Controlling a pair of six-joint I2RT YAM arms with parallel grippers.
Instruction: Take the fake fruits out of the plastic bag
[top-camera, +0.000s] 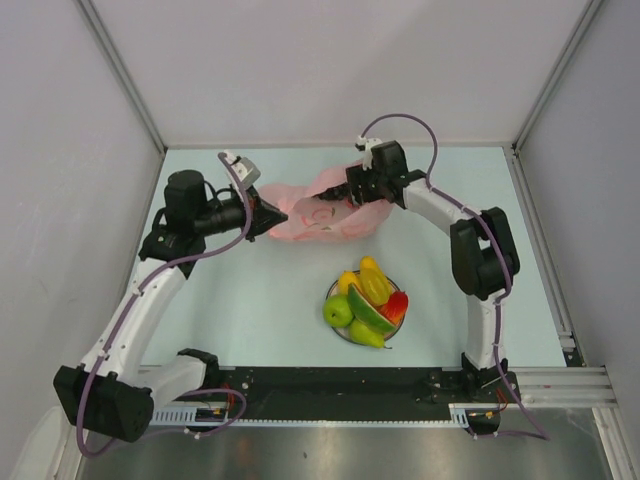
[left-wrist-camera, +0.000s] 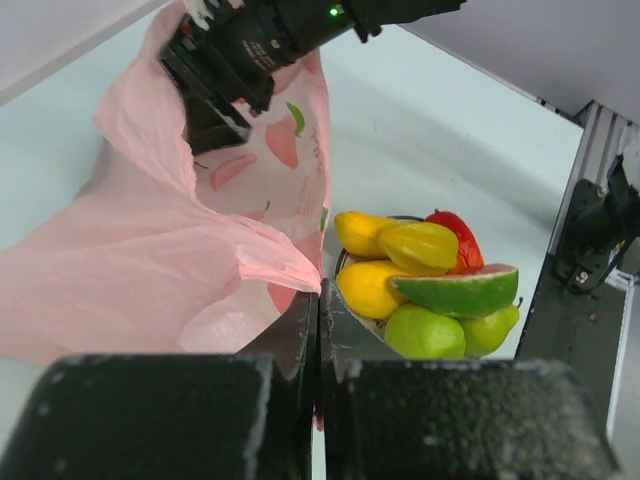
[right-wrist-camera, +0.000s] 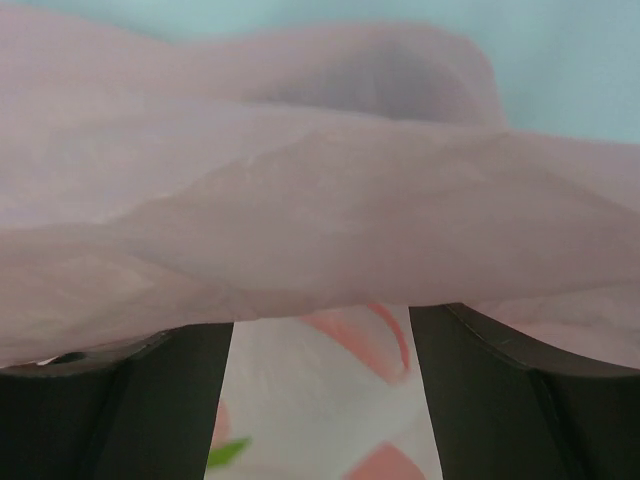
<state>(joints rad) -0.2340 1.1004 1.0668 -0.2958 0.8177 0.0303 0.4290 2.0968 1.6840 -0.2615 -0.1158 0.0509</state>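
Observation:
The pink plastic bag (top-camera: 318, 215) lies crumpled at the table's far middle. My left gripper (top-camera: 272, 216) is shut on the bag's left edge; the left wrist view shows the film (left-wrist-camera: 150, 260) pinched between its closed jaws (left-wrist-camera: 320, 290). My right gripper (top-camera: 337, 196) reaches into the bag's mouth from the right. In the right wrist view it (right-wrist-camera: 320, 325) is open, with bag film (right-wrist-camera: 320, 200) draped over its fingertips and no fruit between them. The fake fruits (top-camera: 366, 303) are piled on a plate: green apple (top-camera: 338, 311), watermelon slice (left-wrist-camera: 455, 290), mangoes (left-wrist-camera: 418, 245), pear (top-camera: 366, 335). A dark grape bunch shows inside the bag.
The round plate (top-camera: 331, 291) with the fruit stands at the table's near middle, right of centre. Grey enclosure walls ring the table. The black rail with the arm bases (top-camera: 330, 385) runs along the near edge.

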